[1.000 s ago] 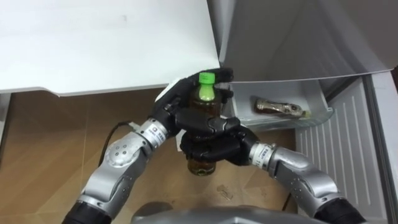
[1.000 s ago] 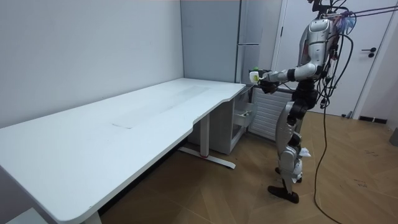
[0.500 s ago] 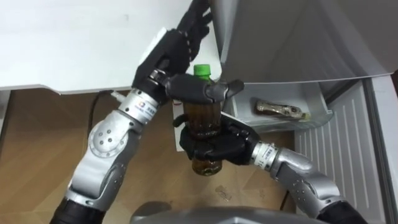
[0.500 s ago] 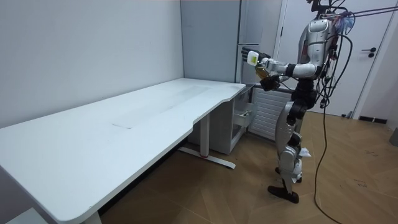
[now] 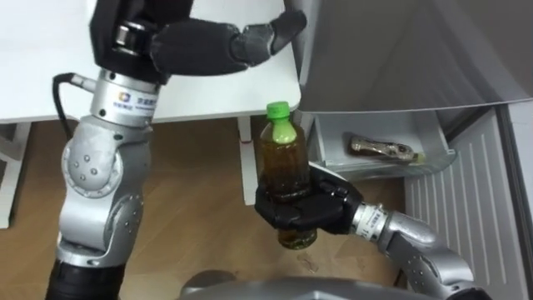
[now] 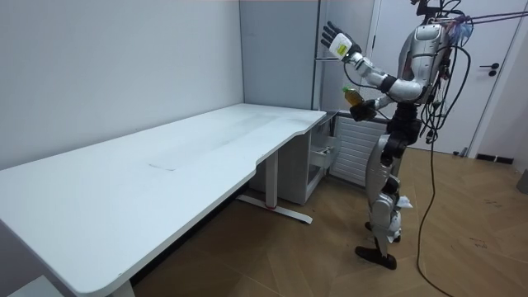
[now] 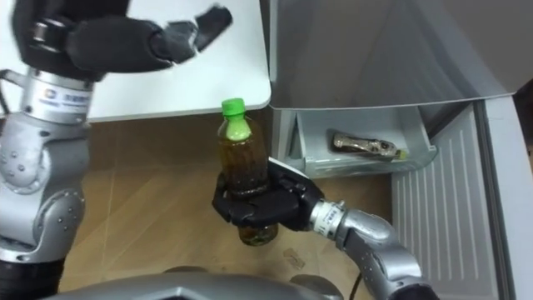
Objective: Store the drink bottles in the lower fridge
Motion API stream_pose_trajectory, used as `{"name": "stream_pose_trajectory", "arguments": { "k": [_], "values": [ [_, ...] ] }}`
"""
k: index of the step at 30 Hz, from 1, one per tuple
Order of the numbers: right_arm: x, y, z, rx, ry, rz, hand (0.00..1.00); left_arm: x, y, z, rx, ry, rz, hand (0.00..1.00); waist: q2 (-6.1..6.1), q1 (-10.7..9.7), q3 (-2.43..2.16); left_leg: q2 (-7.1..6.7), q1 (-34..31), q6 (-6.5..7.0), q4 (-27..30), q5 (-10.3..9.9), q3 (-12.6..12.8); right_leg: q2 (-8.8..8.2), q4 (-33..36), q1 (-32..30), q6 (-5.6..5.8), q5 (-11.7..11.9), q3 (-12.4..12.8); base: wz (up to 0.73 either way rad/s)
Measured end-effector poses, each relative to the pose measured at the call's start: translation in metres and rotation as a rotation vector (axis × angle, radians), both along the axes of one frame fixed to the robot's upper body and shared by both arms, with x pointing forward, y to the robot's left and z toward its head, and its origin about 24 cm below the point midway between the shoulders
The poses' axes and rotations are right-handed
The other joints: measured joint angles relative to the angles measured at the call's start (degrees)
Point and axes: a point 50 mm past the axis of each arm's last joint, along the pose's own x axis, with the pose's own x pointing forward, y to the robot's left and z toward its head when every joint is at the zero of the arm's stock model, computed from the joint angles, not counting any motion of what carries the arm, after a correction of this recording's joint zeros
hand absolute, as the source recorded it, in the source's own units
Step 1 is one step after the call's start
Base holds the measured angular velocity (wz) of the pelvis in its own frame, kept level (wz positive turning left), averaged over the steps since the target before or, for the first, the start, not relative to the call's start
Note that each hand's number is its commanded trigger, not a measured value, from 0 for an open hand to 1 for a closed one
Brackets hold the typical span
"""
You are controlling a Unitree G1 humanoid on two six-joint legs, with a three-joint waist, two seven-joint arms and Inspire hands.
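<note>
A brown drink bottle with a green cap stands upright in my right hand, whose fingers curl round its lower half. In the room view the bottle is at chest height in front of the grey fridge. My left hand is raised above and to the left of the bottle, apart from it, with its fingers straight. The room view has this hand spread open at shoulder height. A second bottle lies on its side in the fridge's clear lower bin.
The white table reaches in from the left, its corner close to the fridge's grey door. A white ribbed panel stands to the right of the bin. Wooden floor lies below.
My left hand has let go of the bottle's top and risen up and to the left, opening. The right hand still holds the bottle, now a little further right.
</note>
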Motion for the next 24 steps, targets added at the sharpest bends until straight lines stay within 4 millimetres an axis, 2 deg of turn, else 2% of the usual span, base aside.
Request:
{"name": "stream_pose_trajectory", "arguments": {
  "k": [3,6,8,11,14,16,19,21,22,24],
  "values": [
    [-0.006,-0.003,-0.003,-0.006,0.013,-0.009,1.0,-0.002,0.018,0.006,-0.027,-0.047,0.113,0.0,-0.32,1.5,-0.21,0.01,0.3,-0.14,-0.1,0.1,0.0,0.09,-0.4,0.2,-0.11,-0.1,0.0,-0.01],
    [-0.017,-0.007,-0.008,-0.032,0.036,-0.025,1.0,-0.006,0.038,0.012,-0.067,-0.079,0.242,0.0,-0.58,3.3,-0.66,0.03,0.6,-0.19,-0.1,0.2,0.0,0.18,-1.0,0.5,-0.17,-0.1,0.0,0.0],
    [-0.022,-0.009,-0.01,-0.041,0.05,-0.029,1.0,-0.009,0.05,0.016,-0.095,-0.102,0.321,0.0,-0.55,4.3,-0.6,-0.06,1.0,-0.19,-0.1,0.2,-0.5,0.13,-1.2,1.2,-0.17,-0.1,-0.1,0.05],
    [-0.026,-0.012,-0.011,-0.041,0.063,-0.044,1.0,-0.018,0.068,0.024,-0.146,-0.161,0.45,0.0,-0.51,4.4,-0.58,-0.26,1.4,-0.17,-0.1,0.2,-1.7,0.0,-1.9,2.3,-0.13,-0.1,-1.1,0.17],
    [-0.026,-0.015,-0.011,-0.052,0.06,-0.06,1.0,-0.026,0.084,0.029,-0.179,-0.209,0.576,0.0,0.12,5.1,-0.2,-0.25,2.1,-0.19,-0.2,0.2,-1.9,-0.02,-1.9,3.0,-0.11,-0.1,-1.7,0.07],
    [-0.026,-0.019,-0.011,-0.063,0.056,-0.085,1.0,-0.032,0.093,0.031,-0.181,-0.234,0.664,0.0,0.48,5.9,-0.22,-0.22,2.0,-0.19,-0.4,0.2,-2.0,-0.01,-1.9,2.8,-0.1,-0.1,-1.6,0.0],
    [-0.027,-0.024,-0.012,-0.078,0.058,-0.1,1.0,-0.043,0.109,0.026,-0.181,-0.243,0.825,0.0,0.75,6.5,-0.3,-0.24,2.1,-0.21,-0.5,0.2,-1.9,0.0,-2.2,2.9,-0.14,-0.2,-1.6,0.0],
    [-0.03,-0.024,-0.013,-0.083,0.072,-0.113,1.0,-0.044,0.122,0.015,-0.222,-0.201,0.92,0.0,0.52,7.4,-0.76,-0.31,2.2,-0.26,-0.4,0.2,-2.2,0.08,-2.8,3.1,-0.18,-0.2,-1.7,0.07],
    [-0.03,-0.025,-0.014,-0.088,0.074,-0.118,1.0,-0.044,0.126,0.012,-0.234,-0.186,0.947,0.0,0.45,7.5,-0.8,-0.35,2.2,-0.28,-0.4,0.3,-2.5,0.08,-2.8,3.1,-0.18,-0.2,-1.8,0.09],
    [-0.03,-0.022,-0.015,-0.09,0.08,-0.141,1.0,-0.046,0.141,-0.012,-0.257,-0.082,1.052,0.0,0.38,8.3,-0.89,-0.42,2.4,-0.3,-0.5,0.3,-2.8,0.06,-2.9,3.5,-0.18,-0.2,-1.9,0.05]
  ]
}}
